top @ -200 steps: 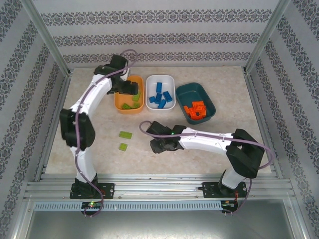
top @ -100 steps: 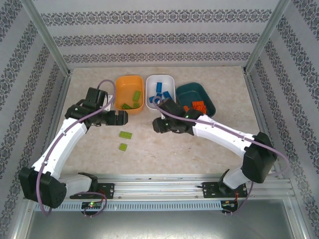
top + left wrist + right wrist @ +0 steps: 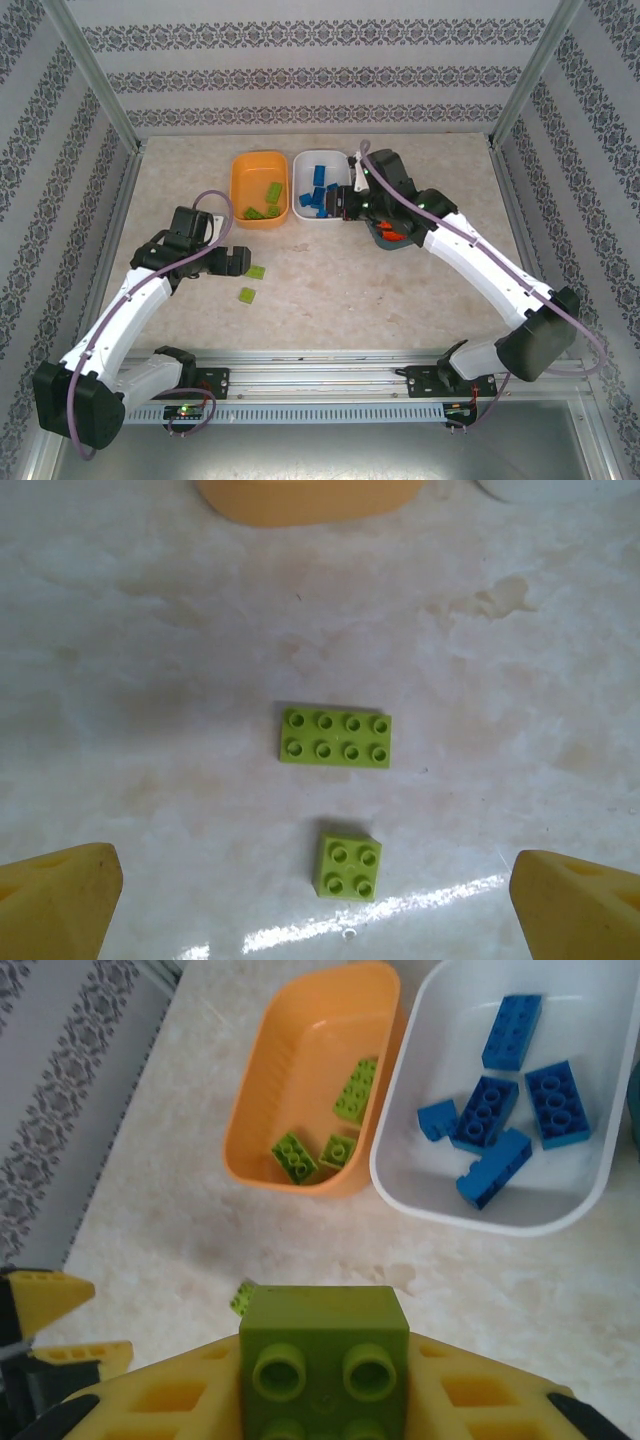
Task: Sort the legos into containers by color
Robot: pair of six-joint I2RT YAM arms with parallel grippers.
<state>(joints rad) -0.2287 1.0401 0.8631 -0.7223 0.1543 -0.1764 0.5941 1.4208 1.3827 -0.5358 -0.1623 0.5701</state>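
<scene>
Two lime green legos lie on the table, a 2x4 brick and a 2x2 brick. My left gripper is open just left of them, and the 2x2 brick lies between its yellow fingertips. My right gripper is shut on a lime green brick, above the table beside the white tub. The orange tub holds three green bricks. Several blue bricks lie in the white tub.
The dark teal tub is mostly hidden under my right arm, with orange bricks showing in it. The three tubs stand in a row at the back. Metal rails border the table's left and near edges.
My right gripper has risen from mid-table to the white tub, carrying the green brick. My left arm has drawn back from the orange tub and dropped towards the two loose green bricks.
</scene>
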